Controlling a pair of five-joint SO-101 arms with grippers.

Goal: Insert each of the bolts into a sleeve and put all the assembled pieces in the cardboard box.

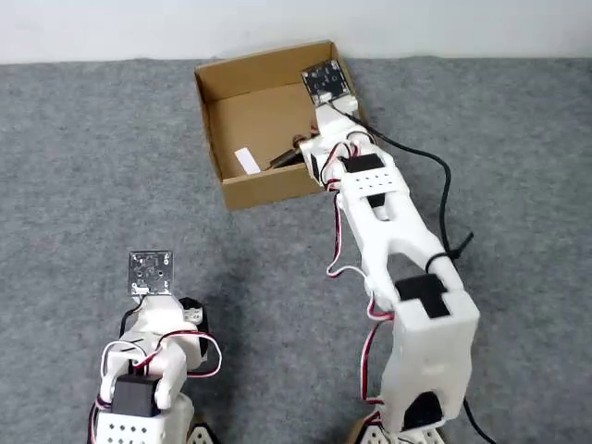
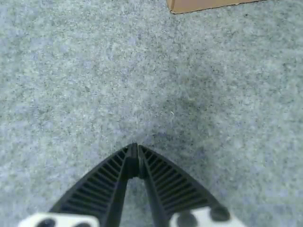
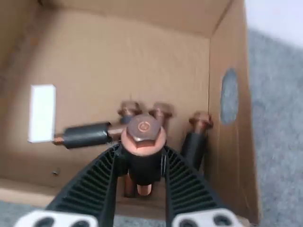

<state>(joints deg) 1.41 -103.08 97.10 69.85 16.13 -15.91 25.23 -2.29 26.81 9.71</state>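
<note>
Covering the table is a grey carpet [image 1: 83, 166] with a short nap, and a strip of white wall [image 1: 462, 28] runs along its far edge. The cardboard box [image 1: 259, 111] stands open on the carpet at the far side, near that wall. On its floor lies a white rectangular label [image 3: 41, 112]; any print on it cannot be made out.

The right arm [image 1: 388, 222] stretches forward with its wrist over the box's near right corner. From above, the wrist hides much of the box's contents. The right wrist view looks straight into the box. There the right gripper [image 3: 142, 153] has its jaws partly spread and pressed against both sides of a black sleeve [image 3: 142, 168]. A copper hex-head bolt [image 3: 143, 134] sits in that sleeve, head toward the camera.

Another sleeved bolt [image 3: 87, 135] lies on its side with its tip just beside the label. A third assembled piece [image 3: 196, 142] leans by the box wall that bears a grey oval patch [image 3: 229, 97].

The left arm [image 1: 153, 342] sits folded at the near edge, well apart from the box. The left gripper [image 2: 137, 153] is closed tip to tip on nothing, above bare carpet.
</note>
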